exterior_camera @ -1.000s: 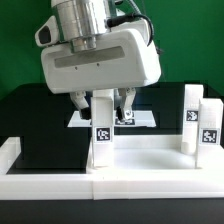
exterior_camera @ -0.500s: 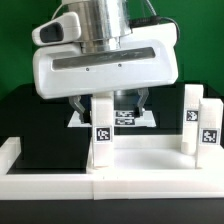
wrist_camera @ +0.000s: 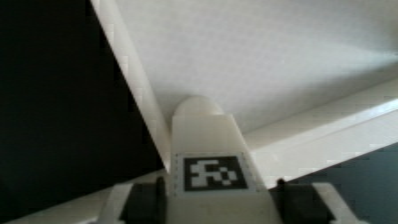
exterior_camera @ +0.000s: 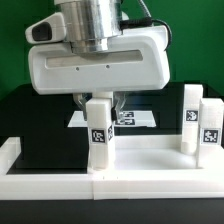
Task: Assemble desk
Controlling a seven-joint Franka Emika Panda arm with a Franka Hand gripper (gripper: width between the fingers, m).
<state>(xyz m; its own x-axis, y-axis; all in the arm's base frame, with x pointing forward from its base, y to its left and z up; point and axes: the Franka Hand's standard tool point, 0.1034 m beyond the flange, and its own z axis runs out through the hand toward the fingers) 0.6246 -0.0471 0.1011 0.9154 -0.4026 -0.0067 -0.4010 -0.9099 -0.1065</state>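
Note:
A white leg block (exterior_camera: 98, 138) with a square tag stands upright on the left corner of the white desk panel (exterior_camera: 150, 158). My gripper (exterior_camera: 98, 103) comes down from above and is shut on the block's top, one finger on each side. In the wrist view the same leg (wrist_camera: 214, 150) sits between my two dark fingers (wrist_camera: 151, 203), over the panel's flat face (wrist_camera: 267, 70). Two more tagged legs (exterior_camera: 190, 120) (exterior_camera: 208, 128) stand upright on the panel's right end. A fourth leg is out of view.
The marker board (exterior_camera: 140, 119) lies flat on the black table (exterior_camera: 40, 125) behind the gripper. Long white bars (exterior_camera: 45, 185) edge the table at the front and at the exterior view's left. A green wall stands behind.
The hand has turned about its vertical axis over the last second. The held leg has turned with it, and its tag now faces slightly more toward the exterior view's left.

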